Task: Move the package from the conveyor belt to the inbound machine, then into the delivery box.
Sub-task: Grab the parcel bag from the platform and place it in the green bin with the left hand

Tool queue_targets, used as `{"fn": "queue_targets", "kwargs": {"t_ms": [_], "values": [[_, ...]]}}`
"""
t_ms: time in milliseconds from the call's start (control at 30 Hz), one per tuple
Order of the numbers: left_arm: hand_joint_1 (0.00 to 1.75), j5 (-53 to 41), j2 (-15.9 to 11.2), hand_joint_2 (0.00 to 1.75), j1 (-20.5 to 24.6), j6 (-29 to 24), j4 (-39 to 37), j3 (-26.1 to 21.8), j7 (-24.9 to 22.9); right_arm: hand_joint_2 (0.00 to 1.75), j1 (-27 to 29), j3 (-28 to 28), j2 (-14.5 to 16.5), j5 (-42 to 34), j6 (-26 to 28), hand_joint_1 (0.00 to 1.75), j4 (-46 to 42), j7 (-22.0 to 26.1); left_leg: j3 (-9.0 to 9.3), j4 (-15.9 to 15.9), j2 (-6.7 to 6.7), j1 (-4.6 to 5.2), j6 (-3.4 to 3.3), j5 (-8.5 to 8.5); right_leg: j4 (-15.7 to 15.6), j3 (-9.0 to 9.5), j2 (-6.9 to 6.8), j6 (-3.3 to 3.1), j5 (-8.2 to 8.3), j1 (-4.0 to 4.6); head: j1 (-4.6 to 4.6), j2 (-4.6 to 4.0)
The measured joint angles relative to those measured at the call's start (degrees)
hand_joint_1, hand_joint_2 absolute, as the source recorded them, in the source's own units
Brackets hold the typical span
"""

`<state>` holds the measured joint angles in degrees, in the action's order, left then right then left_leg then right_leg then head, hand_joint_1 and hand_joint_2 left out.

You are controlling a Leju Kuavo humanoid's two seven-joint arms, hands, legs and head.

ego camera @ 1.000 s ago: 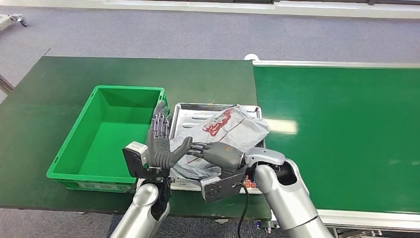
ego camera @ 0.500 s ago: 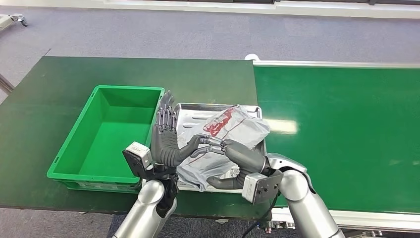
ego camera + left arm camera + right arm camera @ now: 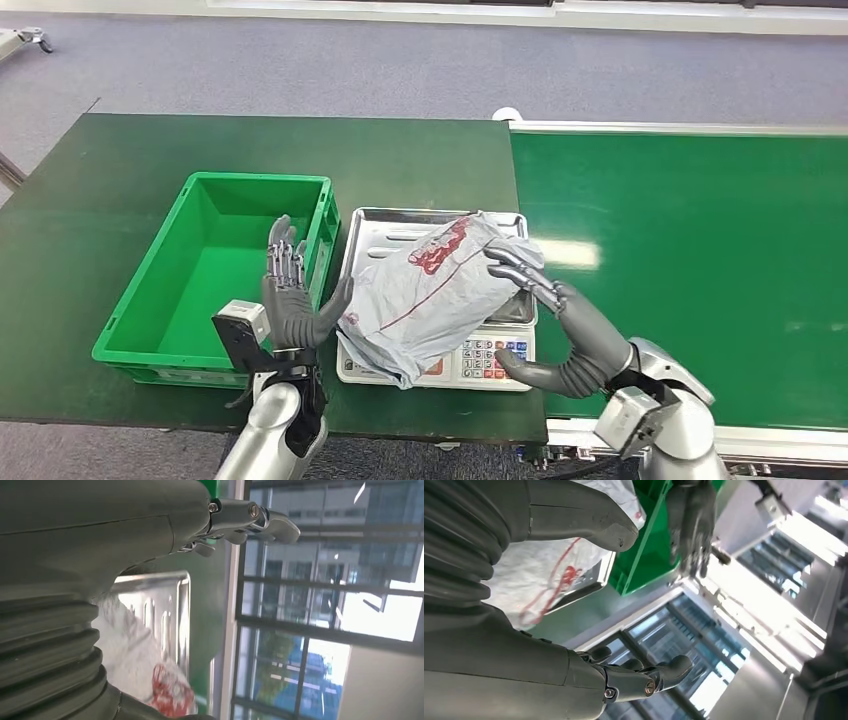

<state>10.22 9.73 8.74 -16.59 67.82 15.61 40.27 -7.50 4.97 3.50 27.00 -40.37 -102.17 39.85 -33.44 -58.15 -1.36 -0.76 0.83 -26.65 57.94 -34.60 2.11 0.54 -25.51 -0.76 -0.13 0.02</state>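
Weighing step now, bag point(image 3: 440, 295) lying on the scale point(image 3: 490, 357) beside the green box point(image 3: 150, 330), left hand point(image 3: 292, 300) and right hand point(image 3: 560, 325) flanking it, fingers spread, holding nothing; next, squeeze in and lift across.

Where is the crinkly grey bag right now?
In the head view, the grey bag lies on the scale's silver tray, right of the green box, between both hands.

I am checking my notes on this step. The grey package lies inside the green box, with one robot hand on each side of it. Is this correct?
Not quite. The head view shows the package lying on the metal tray of the scale, beside the green box, not inside it. The rest holds: the left hand and right hand stand on either side of it.
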Motion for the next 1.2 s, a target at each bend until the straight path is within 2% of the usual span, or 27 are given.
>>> {"fn": "queue_targets", "kwargs": {"t_ms": [100,200,400,567,833,1033,1200], "values": [[0.00,0.03,0.01,1.75,-0.48,-3.33,1.70,-1.94,0.01,1.75,2.07,-3.24,0.00,-1.72,0.00,0.00,-0.44,0.20,0.00,0.00,0.01,0.00,-0.01,-0.02,0.00,-0.01,0.00,0.01,-0.01,-0.01,0.01,0.00],[0.00,0.03,0.04,1.75,-0.75,-4.17,2.79,-3.18,0.01,1.75,3.17,-5.12,-0.02,-2.10,0.00,0.00,-0.73,0.26,0.00,0.00,0.04,0.00,-0.02,-0.02,0.00,-0.01,0.01,0.01,-0.01,0.01,0.00,0.00],[0.00,-0.99,0.06,1.75,-0.81,-3.24,3.63,-4.06,-0.08,1.75,3.78,-6.75,0.05,0.62,0.00,0.00,-1.29,0.32,0.02,0.00,0.07,0.00,-0.01,0.00,0.00,-0.01,0.02,0.00,0.01,0.02,0.00,0.00],[0.00,-8.46,0.07,1.75,0.67,-0.96,2.80,-2.22,-2.64,1.75,3.76,-9.55,1.39,1.50,0.00,0.00,-4.97,0.35,0.03,-0.02,0.05,0.01,-0.01,0.00,0.00,-0.02,0.01,0.00,0.02,0.00,0.00,0.00],[0.00,-21.17,0.79,1.75,10.62,2.83,-5.24,4.67,-11.40,1.75,1.94,-12.08,4.64,2.66,0.00,0.00,-7.82,0.37,0.05,-0.03,0.10,0.02,-0.03,0.09,0.00,-0.02,0.09,0.05,0.11,-0.03,0.00,0.00],[0.00,-30.64,2.75,1.75,19.53,5.95,-16.67,9.16,-19.80,1.75,-0.65,-13.45,7.64,8.14,0.00,0.00,-10.10,0.38,0.05,-0.03,0.17,0.02,0.00,0.15,0.00,-0.05,0.16,0.02,0.22,-0.03,0.00,0.00],[0.00,-37.37,4.73,1.75,24.45,8.12,-26.25,12.43,-26.02,1.75,-1.92,-13.76,9.26,9.81,0.00,0.00,-11.73,0.37,0.05,-0.03,0.19,0.03,0.00,0.15,0.00,-0.05,0.17,0.02,0.22,-0.03,0.00,0.00]]}}
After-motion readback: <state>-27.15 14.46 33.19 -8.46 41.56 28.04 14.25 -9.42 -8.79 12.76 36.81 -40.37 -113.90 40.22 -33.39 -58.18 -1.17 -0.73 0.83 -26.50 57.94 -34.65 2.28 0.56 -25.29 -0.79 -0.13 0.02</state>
